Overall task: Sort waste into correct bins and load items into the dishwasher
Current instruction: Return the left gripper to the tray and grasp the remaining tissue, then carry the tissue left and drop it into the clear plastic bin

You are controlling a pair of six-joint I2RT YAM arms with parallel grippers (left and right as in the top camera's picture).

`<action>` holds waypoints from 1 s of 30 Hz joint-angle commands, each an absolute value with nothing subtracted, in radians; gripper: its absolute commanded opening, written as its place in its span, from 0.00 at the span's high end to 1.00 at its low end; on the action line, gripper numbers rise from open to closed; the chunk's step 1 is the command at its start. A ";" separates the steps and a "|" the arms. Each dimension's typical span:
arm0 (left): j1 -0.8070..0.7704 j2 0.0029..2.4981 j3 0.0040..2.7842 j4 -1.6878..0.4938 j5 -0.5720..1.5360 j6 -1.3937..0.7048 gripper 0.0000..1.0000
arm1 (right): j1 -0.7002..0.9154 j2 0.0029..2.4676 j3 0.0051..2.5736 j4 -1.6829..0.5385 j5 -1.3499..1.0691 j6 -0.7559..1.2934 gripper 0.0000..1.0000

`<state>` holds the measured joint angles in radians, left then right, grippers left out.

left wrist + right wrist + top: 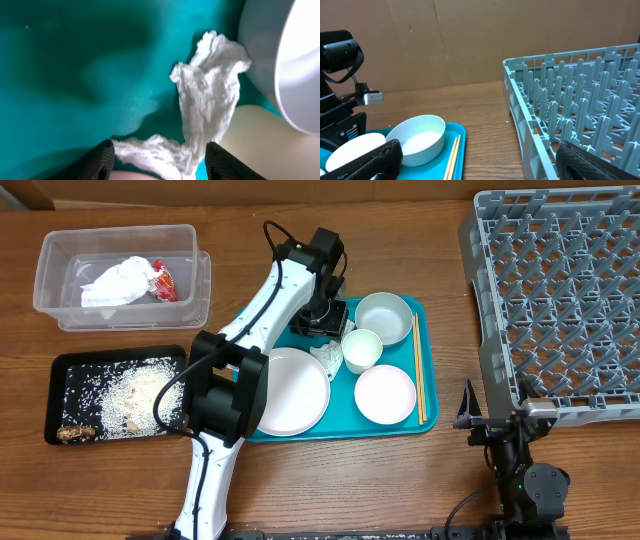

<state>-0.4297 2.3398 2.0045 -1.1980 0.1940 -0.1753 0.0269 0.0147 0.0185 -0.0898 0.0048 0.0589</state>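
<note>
One crumpled (papery, white) napkin (210, 95) lies between parted jaws of the left hand (160, 152).

a crumpled white napkin (115, 283) and a red-and-white wrapper (163, 280) lie in the clear tub (50, 280). rice scraps (135, 395) cover the black tray (65, 370). a second napkin (207, 100) lies on the teal tray (340, 415) among a white plate (290, 390), pink plate (385, 393), bowl (383, 317), cup (361, 350) and chopsticks (418, 365). the grey dish rack (560, 290) sits to the right, pegs up.

A white bowl (417, 137) sits on a teal tray (462, 143), with chopsticks (452, 156) lying just beside it; a grey dish rack (580, 100) stands apart on the wooden surface (485, 107).
</note>
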 commanded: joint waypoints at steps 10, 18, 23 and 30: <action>-0.429 2.351 1.929 -1.133 0.210 -0.153 0.44 | 0.027 0.003 0.008 -0.084 0.006 0.055 0.00; -0.429 2.351 1.897 -1.118 0.212 -0.157 0.71 | 0.027 0.003 0.008 -0.084 0.006 0.055 0.00; -0.429 2.351 1.878 -1.117 0.211 -0.161 0.96 | 0.027 0.003 0.008 -0.084 0.006 0.055 0.00; -0.415 2.351 1.895 -1.094 0.211 -0.255 0.96 | 0.027 0.003 0.008 -0.084 0.006 0.055 0.00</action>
<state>-0.4286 2.3417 1.8893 -1.1007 0.2020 -0.2050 0.0269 0.0147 0.0185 -0.0902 0.0044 0.0586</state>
